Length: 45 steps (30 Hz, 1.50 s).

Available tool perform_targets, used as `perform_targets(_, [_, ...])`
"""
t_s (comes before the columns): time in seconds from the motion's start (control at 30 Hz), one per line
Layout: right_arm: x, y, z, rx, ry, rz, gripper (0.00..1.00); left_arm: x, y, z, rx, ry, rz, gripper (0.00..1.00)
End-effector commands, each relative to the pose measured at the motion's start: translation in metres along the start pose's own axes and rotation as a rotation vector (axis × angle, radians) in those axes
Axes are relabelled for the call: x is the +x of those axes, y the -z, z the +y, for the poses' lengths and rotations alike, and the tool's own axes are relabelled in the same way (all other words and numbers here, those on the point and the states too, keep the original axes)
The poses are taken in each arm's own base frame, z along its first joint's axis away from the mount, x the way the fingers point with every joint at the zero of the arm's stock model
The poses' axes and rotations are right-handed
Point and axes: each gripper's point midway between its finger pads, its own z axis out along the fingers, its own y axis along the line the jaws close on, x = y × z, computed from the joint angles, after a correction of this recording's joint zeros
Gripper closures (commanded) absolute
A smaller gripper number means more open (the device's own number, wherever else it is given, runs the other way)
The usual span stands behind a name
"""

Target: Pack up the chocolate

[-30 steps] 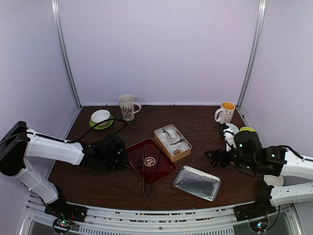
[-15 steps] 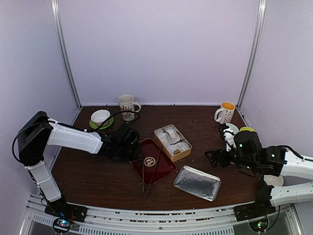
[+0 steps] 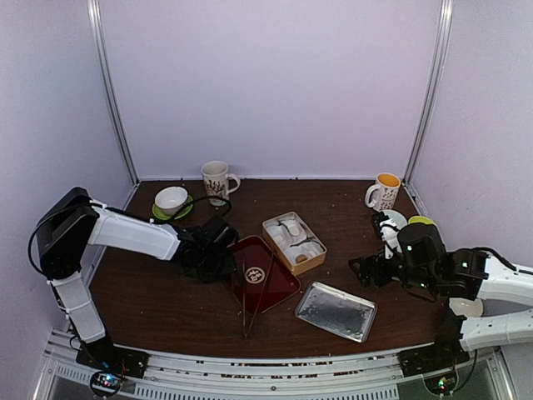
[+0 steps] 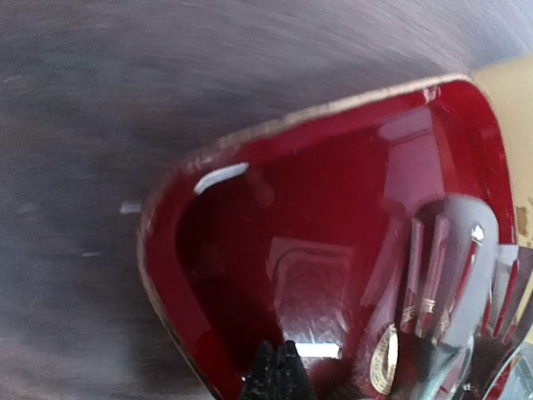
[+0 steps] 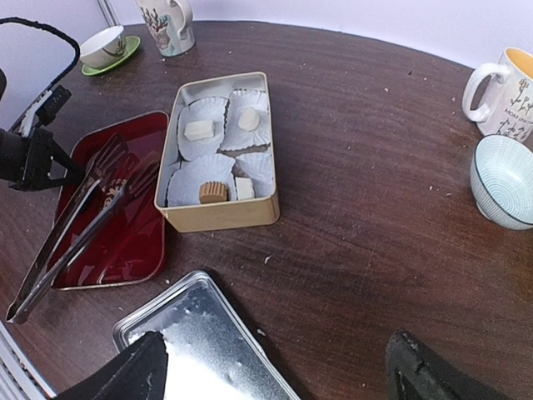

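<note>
On the dark wooden tabletop [image 3: 166, 300], within white walls, the chocolate [image 5: 199, 130] lay as four small pieces, three cream and one brown, on paper liners [image 5: 204, 175] in the open tan tin [image 5: 221, 215] just beside the red tray [image 5: 141, 242], across which metal tongs [image 5: 75, 233] lay. The left gripper [image 4: 276, 367] hung over the tray's floor with its fingers pressed together and empty, while the right gripper [image 5: 275, 371] stood wide apart, holding nothing, above the silver lid [image 5: 208, 333] and bare wood

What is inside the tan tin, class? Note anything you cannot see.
The tan tin holds crumpled white paper liners and four small chocolate pieces resting on them: three cream, one light brown. Whatever lies beneath the liners is covered.
</note>
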Motion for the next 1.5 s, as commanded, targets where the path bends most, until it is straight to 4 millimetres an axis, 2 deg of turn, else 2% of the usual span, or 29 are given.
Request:
perform_targets(0.0, [0.013, 0.001, 0.014, -0.078, -0.018, 0.088, 0.10, 0.002, 0.007, 0.065, -0.176, 0.003, 0.007, 1.00])
perform_targets(0.1, [0.037, -0.002, 0.034, -0.170, -0.014, 0.216, 0.15, -0.005, 0.014, 0.082, -0.214, -0.002, -0.015, 1.00])
perform_targets(0.2, [0.060, -0.004, 0.048, -0.193, 0.038, 0.328, 0.21, -0.015, 0.021, 0.090, -0.237, -0.022, -0.041, 1.00])
perform_targets(0.43, [0.081, -0.002, 0.085, -0.269, 0.166, 0.390, 0.29, -0.037, 0.031, 0.119, -0.298, -0.028, -0.068, 1.00])
perform_targets(0.6, [0.100, -0.011, 0.101, -0.264, 0.232, 0.441, 0.36, -0.054, 0.031, 0.135, -0.330, -0.040, -0.078, 1.00])
perform_targets(0.7, [0.113, -0.016, 0.106, -0.237, 0.287, 0.468, 0.44, -0.060, 0.028, 0.142, -0.335, -0.040, -0.076, 1.00])
perform_targets(0.83, [0.127, -0.024, 0.110, -0.192, 0.351, 0.503, 0.51, -0.073, 0.023, 0.141, -0.325, -0.055, -0.083, 1.00])
perform_targets(1.0, [0.136, -0.031, 0.111, -0.135, 0.410, 0.532, 0.60, -0.096, 0.023, 0.114, -0.258, -0.121, -0.101, 1.00])
perform_targets(1.07, [0.139, -0.032, 0.112, -0.128, 0.427, 0.543, 0.62, -0.102, 0.029, 0.106, -0.226, -0.129, -0.120, 1.00])
perform_targets(1.23, [0.149, -0.034, 0.114, -0.118, 0.459, 0.564, 0.68, -0.111, 0.053, 0.095, -0.162, -0.143, -0.181, 0.92])
perform_targets(1.47, [0.160, -0.042, 0.109, -0.056, 0.526, 0.600, 0.76, -0.113, 0.085, 0.085, -0.077, -0.188, -0.229, 0.86])
